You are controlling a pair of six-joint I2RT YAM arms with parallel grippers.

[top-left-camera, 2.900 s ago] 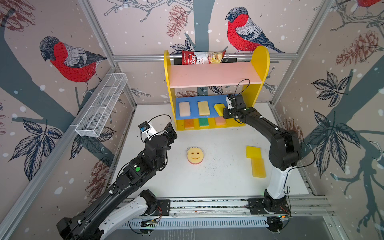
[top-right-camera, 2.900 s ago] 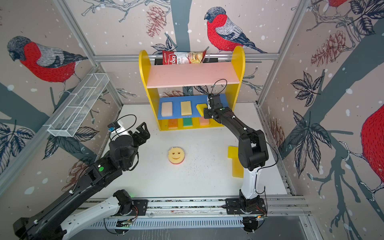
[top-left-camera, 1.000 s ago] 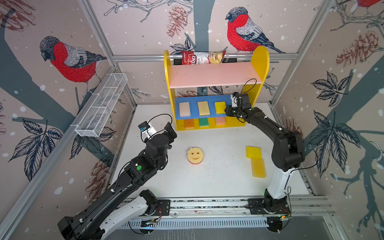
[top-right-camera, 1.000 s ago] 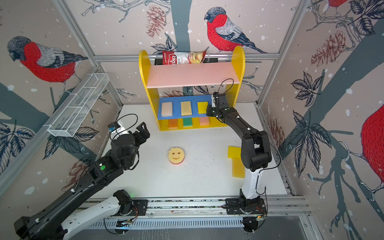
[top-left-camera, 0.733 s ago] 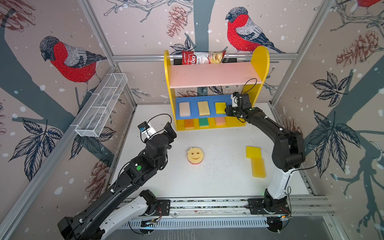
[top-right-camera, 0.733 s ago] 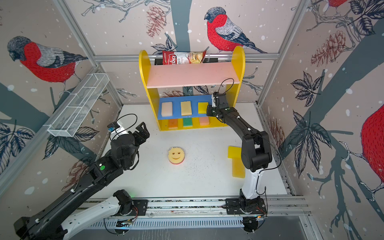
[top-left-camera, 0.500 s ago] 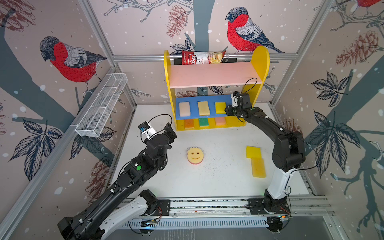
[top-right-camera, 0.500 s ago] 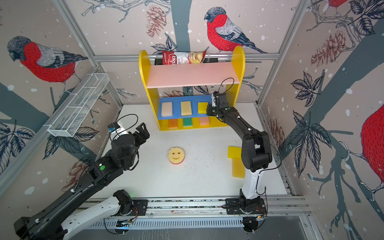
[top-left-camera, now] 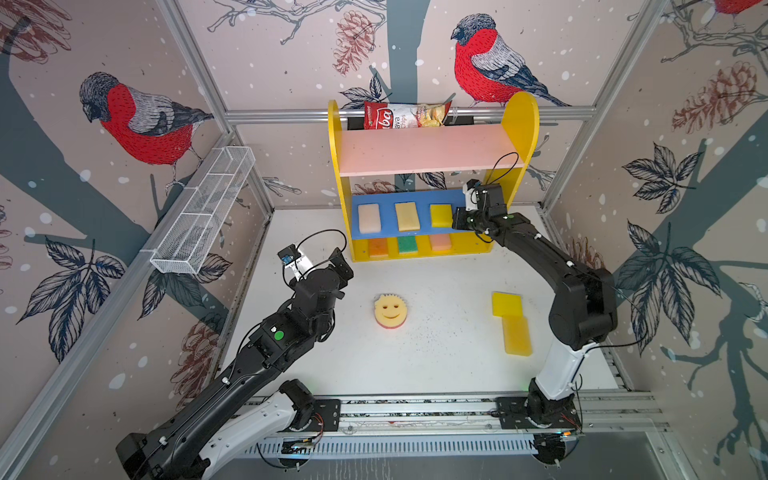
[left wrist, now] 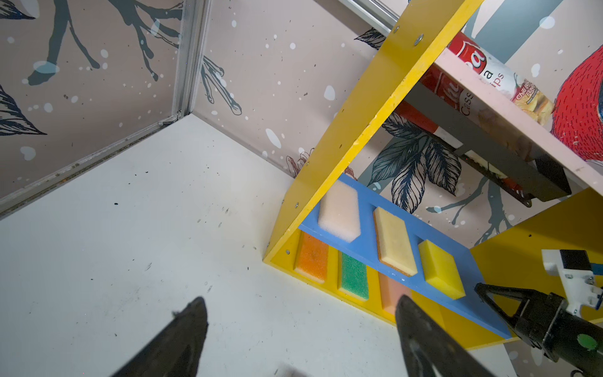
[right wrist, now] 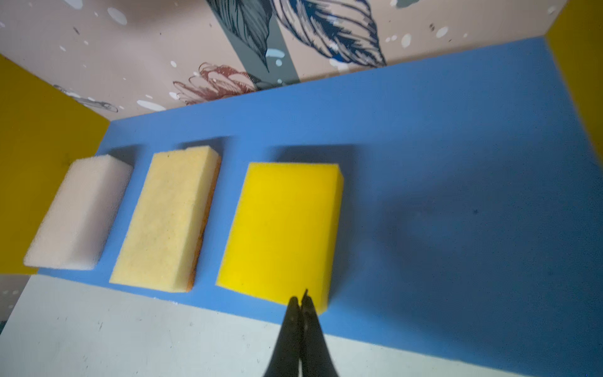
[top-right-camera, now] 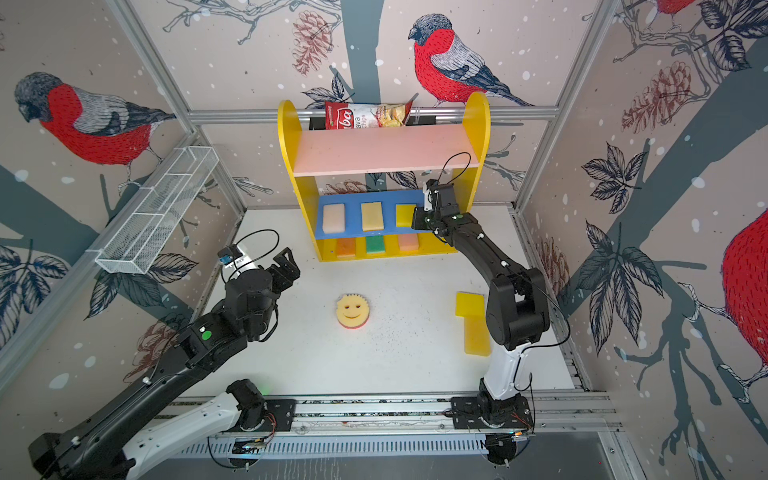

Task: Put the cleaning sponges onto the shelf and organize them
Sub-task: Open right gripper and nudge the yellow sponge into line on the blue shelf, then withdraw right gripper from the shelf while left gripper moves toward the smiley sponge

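Note:
The shelf (top-left-camera: 521, 124) stands at the back. Its blue board carries a cream (top-left-camera: 368, 217), a pale yellow (top-left-camera: 406, 216) and a yellow sponge (right wrist: 284, 228). Orange (top-left-camera: 378, 247), green (top-left-camera: 408, 244) and salmon (top-left-camera: 440, 242) sponges lie on its base. On the table are a round smiley sponge (top-left-camera: 390, 309) and two yellow ones (top-left-camera: 506, 304) (top-left-camera: 516, 336). My right gripper (right wrist: 300, 300) is shut and empty at the yellow sponge's near edge; whether it touches is unclear. My left gripper (left wrist: 300, 303) hangs open over bare table, left of the smiley.
A red-and-white chips bag (top-left-camera: 405, 115) lies on the pink top board. A white wire basket (top-left-camera: 203, 212) hangs on the left wall. Patterned walls close in three sides, and a metal rail (top-left-camera: 415, 411) runs along the front.
The yellow sponge, earlier tilted beside my right gripper, now lies flat on the blue board. The right gripper has drawn back slightly and is still shut. The left arm has not moved.

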